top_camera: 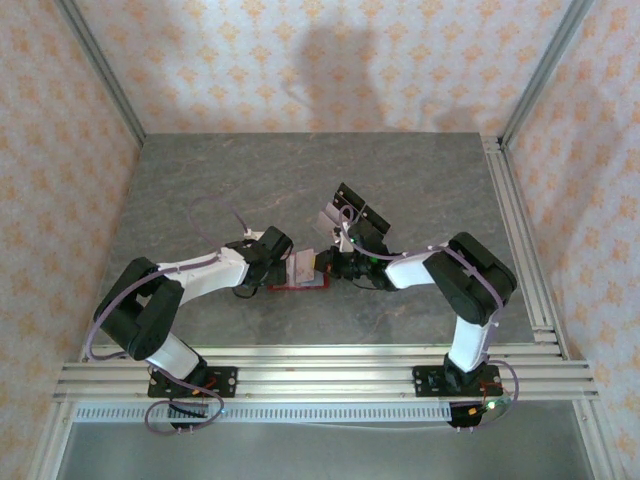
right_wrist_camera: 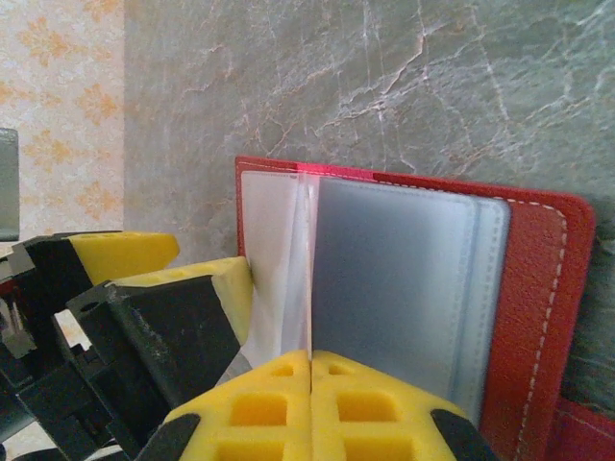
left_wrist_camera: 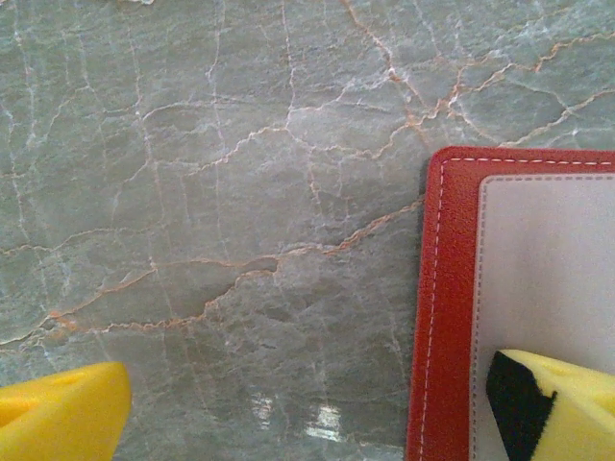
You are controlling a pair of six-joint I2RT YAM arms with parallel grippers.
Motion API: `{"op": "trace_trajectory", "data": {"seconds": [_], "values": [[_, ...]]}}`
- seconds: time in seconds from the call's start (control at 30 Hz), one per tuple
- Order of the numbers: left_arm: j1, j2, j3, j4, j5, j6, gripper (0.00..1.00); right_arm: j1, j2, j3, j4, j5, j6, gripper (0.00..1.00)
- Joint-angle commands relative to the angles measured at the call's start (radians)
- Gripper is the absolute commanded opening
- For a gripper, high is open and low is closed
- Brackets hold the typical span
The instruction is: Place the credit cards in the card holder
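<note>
Card holder (right_wrist_camera: 538, 317) lies open, pale side up, on the marble table (left_wrist_camera: 240, 192), mid-table between the two arms in the top view (top_camera: 297, 285); inside I see clear sleeves w/ a grey panel nearest the red edge. R gripper (right_wrist_camera: 309, 403) sits over the holder's right-hand part, pads pressed together on a thin pale sheet (right_wrist_camera: 306, 269) seen edge-on; can't tell if that's a card or a sleeve leaf. L gripper (left_wrist_camera: 307, 408) is spread wide; one yellow pad (left_wrist_camera: 567, 403) rests on the holder's pale lining, the other is off it, over bare marble. From the R wrist cam a L finger (right_wrist_camera: 183, 317) is touching the pale leaf. Clear rack w/ black cards (top_camera: 358, 215) stands just behind the R gripper (top_camera: 328, 265).
</note>
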Motion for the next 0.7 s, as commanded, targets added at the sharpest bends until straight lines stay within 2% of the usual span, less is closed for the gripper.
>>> {"op": "trace_trajectory", "data": {"seconds": [0.0,0.67], "values": [[-0.009,0.019,0.006,-0.045,-0.038,-0.004,0.97,0.008,0.018,-0.013,0.065,-0.034,0.017,0.0],[-0.009,-0.013,0.031,-0.082,-0.078,-0.001,0.97,0.008,0.057,-0.042,0.169,-0.047,0.088,0.0]]}}
